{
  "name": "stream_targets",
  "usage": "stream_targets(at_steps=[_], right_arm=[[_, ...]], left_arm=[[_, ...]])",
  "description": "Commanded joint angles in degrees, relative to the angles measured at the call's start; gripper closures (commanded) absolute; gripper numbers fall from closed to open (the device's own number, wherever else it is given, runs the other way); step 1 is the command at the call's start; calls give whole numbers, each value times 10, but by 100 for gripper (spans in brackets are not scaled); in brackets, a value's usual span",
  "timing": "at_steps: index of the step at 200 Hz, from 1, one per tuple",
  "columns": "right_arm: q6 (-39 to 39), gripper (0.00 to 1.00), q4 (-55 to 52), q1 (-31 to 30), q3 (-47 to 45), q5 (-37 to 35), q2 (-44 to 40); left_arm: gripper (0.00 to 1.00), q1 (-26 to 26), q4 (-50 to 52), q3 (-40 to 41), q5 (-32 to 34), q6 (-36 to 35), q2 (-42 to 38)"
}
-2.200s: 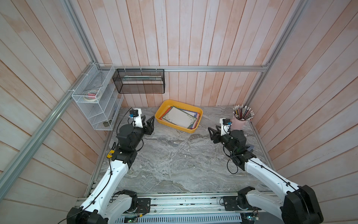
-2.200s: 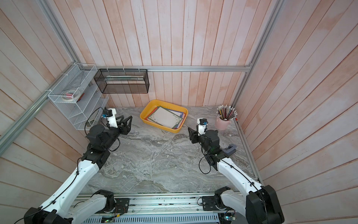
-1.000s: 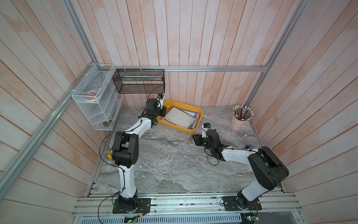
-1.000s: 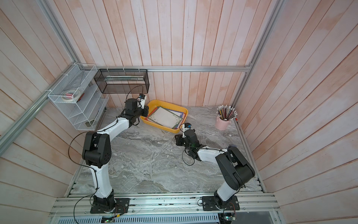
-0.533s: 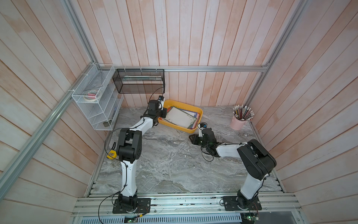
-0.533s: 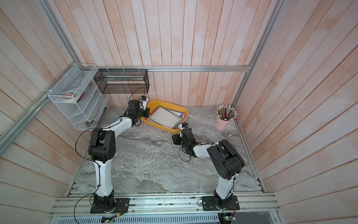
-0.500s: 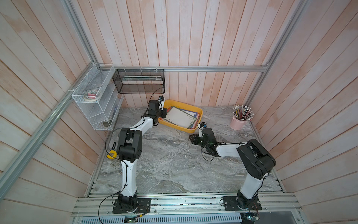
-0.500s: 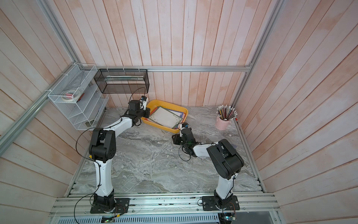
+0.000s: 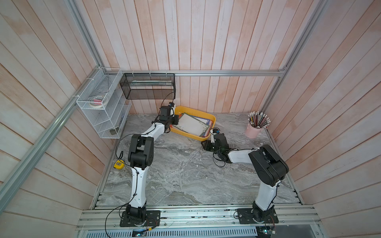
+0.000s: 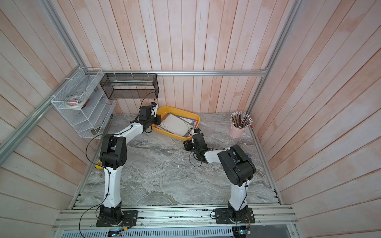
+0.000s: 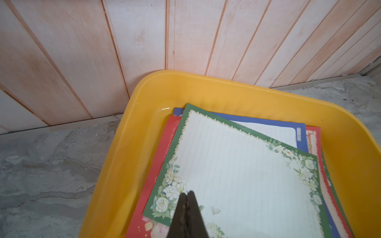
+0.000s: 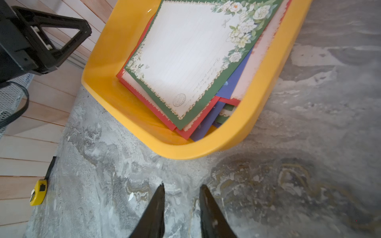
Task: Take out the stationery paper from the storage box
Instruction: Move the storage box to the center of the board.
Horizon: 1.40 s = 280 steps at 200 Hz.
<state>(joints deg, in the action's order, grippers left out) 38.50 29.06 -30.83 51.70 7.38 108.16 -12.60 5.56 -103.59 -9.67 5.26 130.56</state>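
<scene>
- The storage box (image 9: 198,113) is seen in both top views at the back of the marble table (image 9: 175,175); it is set close to the plank wall and turned at an angle to it.
- The stationery paper (image 9: 190,124) is found inside the box as a loose, fanned stack; a green-bordered sheet (image 11: 237,164) with white flowers is laid on top; red and blue borders are shown beneath it, with their edges sticking out.
- The left gripper (image 11: 187,194) is held over the end of the box nearest the white wire rack (image 9: 103,112); its jaws are pressed together, with the tips above the flowered corner of the top sheet; nothing is seen between them; whether the tips touch the paper cannot be told.
- The right gripper (image 12: 183,186) is held low over bare table, near the rounded corner of the box on the robot's side; its jaws are parted and nothing is seen between them; the box is not touched.
- A pink cup of pencils (image 9: 254,131) is placed well apart from the box, near the right wall; a black mesh basket (image 9: 148,88) is hung on the back wall; a yellow tape measure (image 12: 38,190) is seen at the table's left edge.
</scene>
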Motion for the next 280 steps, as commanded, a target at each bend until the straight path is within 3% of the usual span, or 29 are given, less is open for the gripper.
stream_targets(at_steps=[1,63,124,210,280], right_arm=[[-8,67,-13,6,9,-14,17],[-8,67,0,26,3,-26,14],[-12,66,-3,52,11,-6,13],[-22,64,-40,68,56,36,29],[-10,64,-37,69,69,60,39]], left_arm=[[100,2,37,-21,4,41,26],[100,2,92,-16,64,108,28],[100,2,80,56,62,164,-9],[100,1,46,229,6,233,-118],[100,-4,70,227,-41,248,-129]])
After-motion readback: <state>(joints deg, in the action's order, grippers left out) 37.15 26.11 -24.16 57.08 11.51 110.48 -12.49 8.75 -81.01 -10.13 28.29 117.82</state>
